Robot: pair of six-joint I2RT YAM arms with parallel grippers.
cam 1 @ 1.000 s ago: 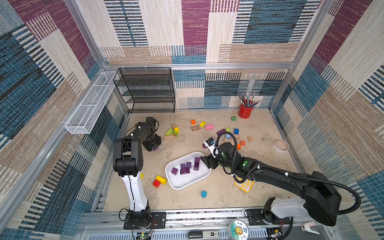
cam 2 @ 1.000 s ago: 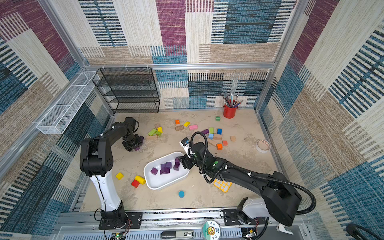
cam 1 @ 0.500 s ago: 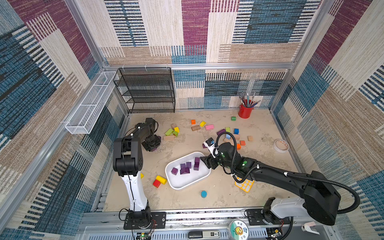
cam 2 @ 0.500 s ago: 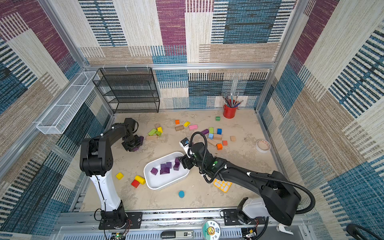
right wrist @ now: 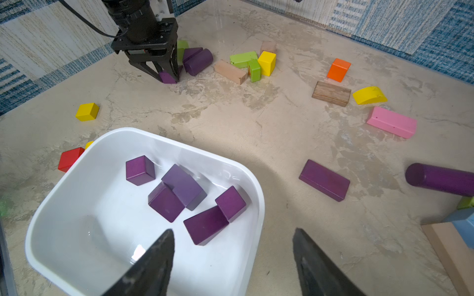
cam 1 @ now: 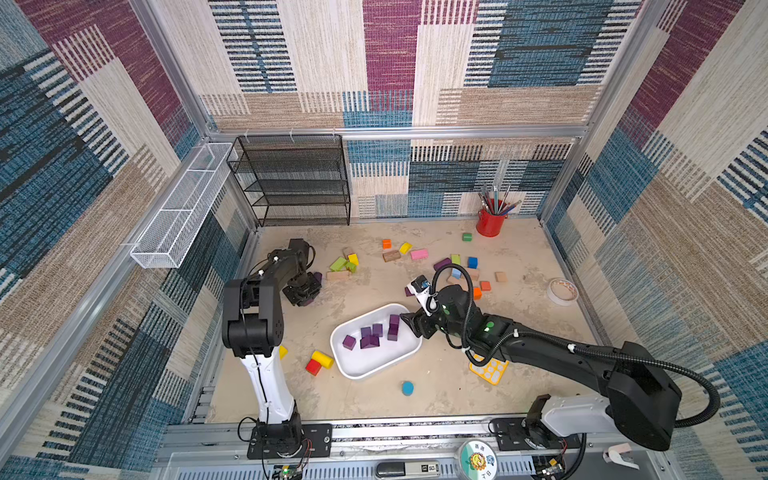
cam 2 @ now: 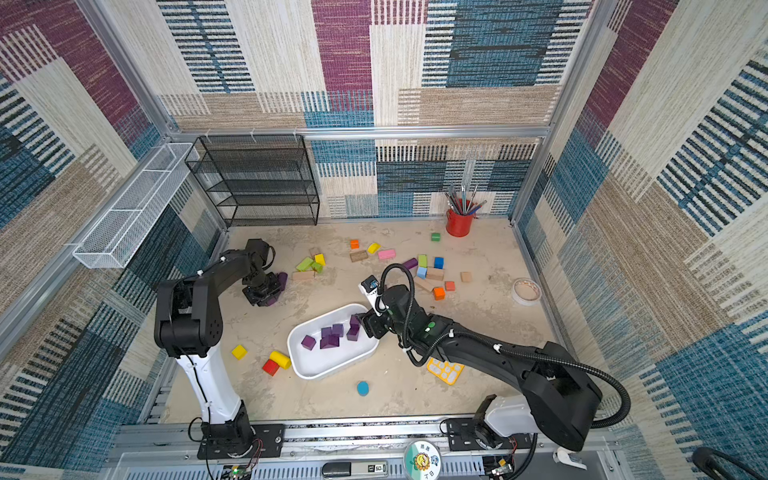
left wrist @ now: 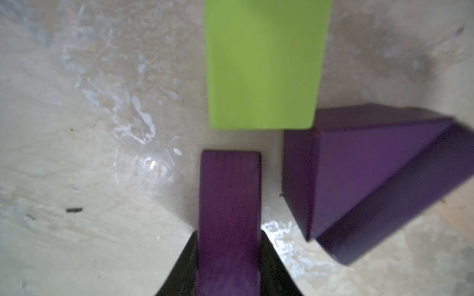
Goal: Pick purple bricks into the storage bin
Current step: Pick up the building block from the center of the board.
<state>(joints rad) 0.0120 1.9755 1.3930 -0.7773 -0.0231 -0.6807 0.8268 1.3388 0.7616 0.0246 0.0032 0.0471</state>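
Note:
My left gripper [left wrist: 229, 235] is shut on a narrow purple brick [left wrist: 229, 194] down at the floor by the left wall, also in a top view [cam 1: 306, 293]. A purple wedge [left wrist: 359, 164] lies right beside it. The white storage bin [cam 1: 353, 370] holds several purple bricks [right wrist: 139, 170]. My right gripper [right wrist: 233, 232] hangs open and empty over the bin's right rim [right wrist: 259, 194], in a top view [cam 2: 368, 326]. A flat purple bar [right wrist: 324, 180] and a purple cylinder [right wrist: 441, 179] lie on the floor to the right of the bin.
A lime green block [left wrist: 261, 64] lies just ahead of the held brick. Mixed coloured blocks, among them a pink one [cam 1: 419, 254], lie scattered behind the bin. A black rack [cam 1: 291, 183], red pencil cup [cam 1: 490, 222] and tape roll [cam 1: 562, 291] line the edges.
My left gripper has closed on the purple brick by the left wall. The right arm has stayed where it was.

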